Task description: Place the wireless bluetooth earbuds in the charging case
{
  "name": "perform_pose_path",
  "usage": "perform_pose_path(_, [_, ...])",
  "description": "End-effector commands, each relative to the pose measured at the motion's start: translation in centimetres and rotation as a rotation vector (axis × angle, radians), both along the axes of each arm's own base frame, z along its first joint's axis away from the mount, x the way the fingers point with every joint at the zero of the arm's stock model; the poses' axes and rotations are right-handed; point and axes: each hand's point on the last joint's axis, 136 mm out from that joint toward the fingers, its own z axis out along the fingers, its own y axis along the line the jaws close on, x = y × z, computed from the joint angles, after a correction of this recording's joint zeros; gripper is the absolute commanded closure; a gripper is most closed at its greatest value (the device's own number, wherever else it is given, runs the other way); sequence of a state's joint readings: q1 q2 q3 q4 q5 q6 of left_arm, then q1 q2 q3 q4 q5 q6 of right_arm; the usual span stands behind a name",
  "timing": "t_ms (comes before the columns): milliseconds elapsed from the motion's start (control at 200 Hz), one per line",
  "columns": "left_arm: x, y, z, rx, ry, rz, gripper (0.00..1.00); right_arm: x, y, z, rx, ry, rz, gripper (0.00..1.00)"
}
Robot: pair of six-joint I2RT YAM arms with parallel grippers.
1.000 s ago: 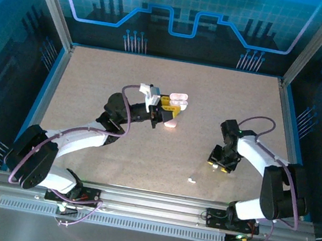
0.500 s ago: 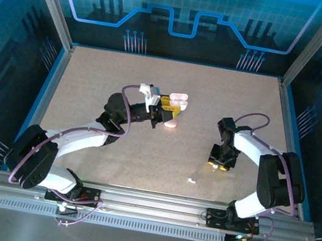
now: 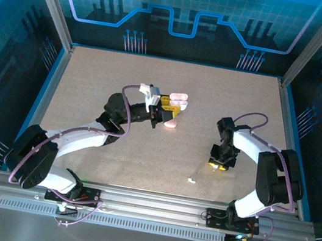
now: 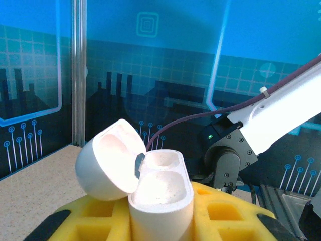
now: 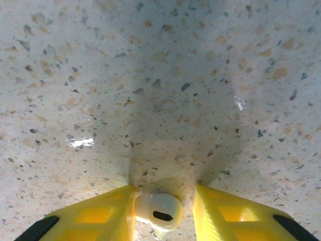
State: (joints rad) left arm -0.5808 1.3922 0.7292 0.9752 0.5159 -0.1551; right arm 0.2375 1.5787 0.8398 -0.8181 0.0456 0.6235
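The white charging case [image 4: 163, 193] stands upright between my left gripper's [image 4: 160, 228] yellow fingers [image 4: 95, 221], which are shut on it. Its lid hangs open to the left and both sockets are bare. From above, the case [image 3: 179, 99] sits mid-table at the left gripper [image 3: 173, 105]. My right gripper [image 3: 218, 163] points straight down at the table right of centre. Between its yellow fingers [image 5: 100, 213] lies a white earbud [image 5: 158, 211]. The earbud touches the left finger, with a gap to the right one, so the right gripper [image 5: 164, 190] is open. A second small white earbud [image 3: 191, 179] lies on the table nearer the front.
The speckled beige table [image 3: 94, 78] is walled by blue panels and metal posts [image 3: 65, 30]. A pinkish rounded piece [image 3: 171, 123] lies just beside the left gripper's near side. The right arm's link [image 4: 281, 115] shows behind the case in the left wrist view.
The right gripper's jaws have narrowed around the earbud and the right arm has folded in slightly. The left arm and the case have not moved.
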Motion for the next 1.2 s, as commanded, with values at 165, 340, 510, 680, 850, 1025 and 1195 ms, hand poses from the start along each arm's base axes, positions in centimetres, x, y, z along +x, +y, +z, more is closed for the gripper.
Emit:
perform_pose_path(165, [-0.4,0.2,1.4,-0.023,-0.047,0.008,0.76,-0.3,0.7,-0.2,-0.001,-0.001,0.023,0.70])
perform_pose_path(340, [-0.3,0.3,1.4,-0.022,-0.044,0.010,0.76,0.0,0.6,0.4,-0.008,-0.024,0.025,0.70])
perform_pose_path(510, [-0.1,0.2,1.0,-0.018,-0.034,0.013,0.76,1.5,1.1,3.6,0.010,-0.149,0.060,0.70])
perform_pose_path(680, [0.3,-0.1,0.2,-0.014,-0.004,0.013,0.76,4.5,2.0,11.5,0.021,-0.432,0.120,0.70])
perform_pose_path(850, [0.6,-0.7,-0.7,-0.018,0.021,-0.004,0.76,6.4,3.7,21.8,0.023,-0.750,0.219,0.70])
perform_pose_path(1025, [0.7,-1.2,-0.9,-0.025,0.029,-0.013,0.76,7.0,7.9,30.6,0.070,-0.998,0.389,0.70])
perform_pose_path(1195, [0.6,-1.3,-0.7,-0.029,0.023,-0.016,0.76,7.1,12.6,34.5,0.148,-1.120,0.520,0.70])
